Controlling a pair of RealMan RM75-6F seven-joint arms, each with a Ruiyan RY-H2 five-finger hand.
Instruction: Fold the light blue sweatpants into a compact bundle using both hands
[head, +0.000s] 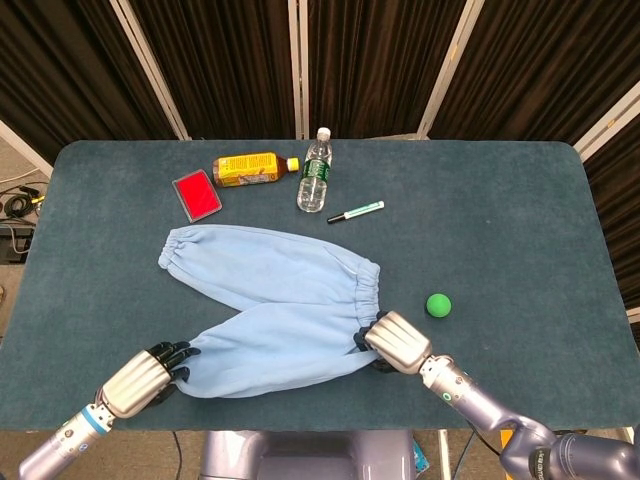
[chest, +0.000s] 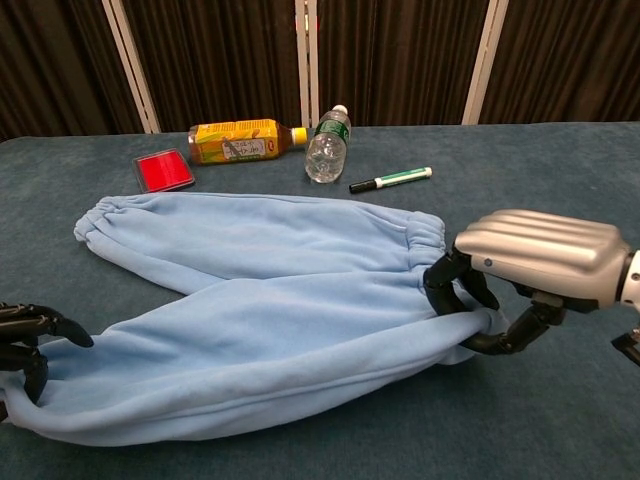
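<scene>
The light blue sweatpants (head: 275, 300) (chest: 250, 300) lie spread in a V on the dark table, one leg running to the back left, the other toward the front left. My right hand (head: 397, 341) (chest: 535, 265) grips the waistband corner at the near right, its dark fingers (chest: 452, 283) curled around the cloth. At the front left my left hand (head: 143, 378) grips the cuff of the near leg; in the chest view only its dark fingertips (chest: 30, 330) show, wrapped over the cuff's edge.
Behind the pants lie a red case (head: 197, 194), an amber bottle (head: 248, 169) on its side, a clear water bottle (head: 314, 172) and a green marker (head: 356, 211). A green ball (head: 438, 305) rests right of the waistband. The table's front edge (head: 300, 425) runs close under both hands.
</scene>
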